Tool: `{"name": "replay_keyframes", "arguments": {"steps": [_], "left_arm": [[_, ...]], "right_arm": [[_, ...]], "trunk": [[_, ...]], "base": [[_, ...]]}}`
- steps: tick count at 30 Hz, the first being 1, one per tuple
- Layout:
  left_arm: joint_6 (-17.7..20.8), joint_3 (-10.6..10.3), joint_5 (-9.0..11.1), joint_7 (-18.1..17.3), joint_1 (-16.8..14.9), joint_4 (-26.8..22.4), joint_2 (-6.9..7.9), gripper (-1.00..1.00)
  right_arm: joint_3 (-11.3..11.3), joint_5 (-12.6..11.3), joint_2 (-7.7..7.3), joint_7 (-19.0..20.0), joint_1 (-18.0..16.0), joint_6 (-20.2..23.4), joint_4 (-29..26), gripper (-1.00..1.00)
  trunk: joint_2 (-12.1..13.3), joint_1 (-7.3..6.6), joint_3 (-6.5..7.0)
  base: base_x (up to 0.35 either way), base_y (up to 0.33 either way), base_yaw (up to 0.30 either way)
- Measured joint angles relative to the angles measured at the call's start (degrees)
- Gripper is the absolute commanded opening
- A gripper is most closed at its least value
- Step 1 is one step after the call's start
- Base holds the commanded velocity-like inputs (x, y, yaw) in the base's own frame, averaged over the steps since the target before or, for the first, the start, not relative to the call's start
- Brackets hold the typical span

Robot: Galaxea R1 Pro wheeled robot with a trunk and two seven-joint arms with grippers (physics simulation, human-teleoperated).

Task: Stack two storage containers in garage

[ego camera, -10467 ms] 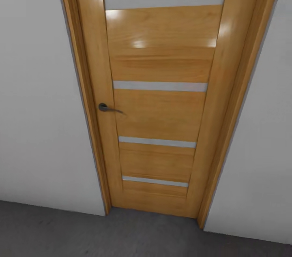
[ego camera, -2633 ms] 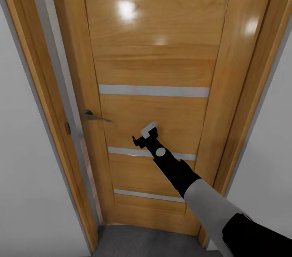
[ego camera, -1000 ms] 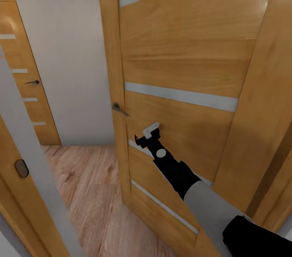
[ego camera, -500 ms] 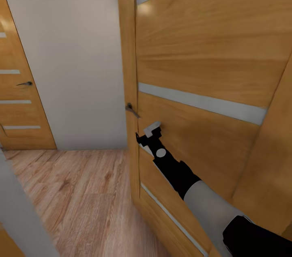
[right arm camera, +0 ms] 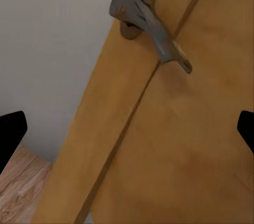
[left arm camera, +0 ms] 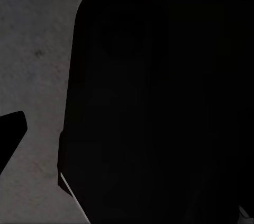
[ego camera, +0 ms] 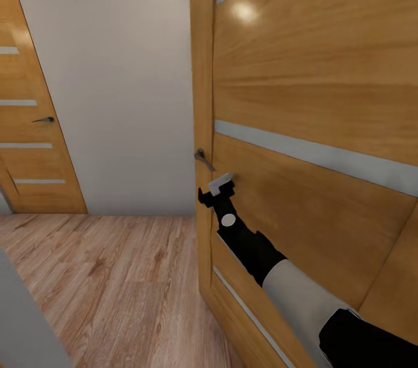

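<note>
Setting: light wood plank floor [ego camera: 110, 275] and a plain pale wall [ego camera: 116, 78] lie beyond an open doorway, more a bare hallway than a furnished room by the look of it.
Near door: the slatted wooden door [ego camera: 313, 101] stands swung open at the head view's right, its free edge facing the camera and its lever handle [ego camera: 202, 159] on that edge.
Far door: a second door [ego camera: 26, 118] of the same make, closed, sits in the wall at the left of the head view.
Right arm: the right gripper [ego camera: 216, 191] is held up against the near door's face, just below and beside the lever handle.
Right jaws: in the right wrist view the two dark fingertips [right arm camera: 10, 134] sit at opposite edges of the frame with the handle [right arm camera: 151, 25] ahead of them and nothing between, so the jaws stand wide.
Left arm: the left wrist view is mostly a black shape against dark grey mottled floor [left arm camera: 32, 65]; the left gripper's jaw state cannot be told from it.
Containers: the two storage containers are nowhere among these views; going by the task, they wait in the living room.
Handling: open-topped plastic bins should be light and fairly stiff, with smooth walls that may slip in a pinch.
Hold: a rim is probably the best place to grip, a finger inside and one outside the wall.
</note>
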Motion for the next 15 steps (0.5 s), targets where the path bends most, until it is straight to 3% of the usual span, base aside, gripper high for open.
{"name": "replay_keyframes", "arguments": {"steps": [6,15], "left_arm": [[0.0,0.0,0.0,0.0,0.0,0.0,0.00,1.00],[0.0,0.0,0.0,0.0,0.0,0.0,0.00,1.00]], "right_arm": [[3.5,0.0,0.00,-7.0,1.7,-0.3,-0.1,1.00],[4.2,-0.1,0.00,-7.9,2.3,-0.5,-0.3,1.00]], "trunk": [[0.0,0.00,0.00],[0.0,0.00,0.00]], "base": [[0.001,0.000,0.028],[0.000,0.000,0.176]]}}
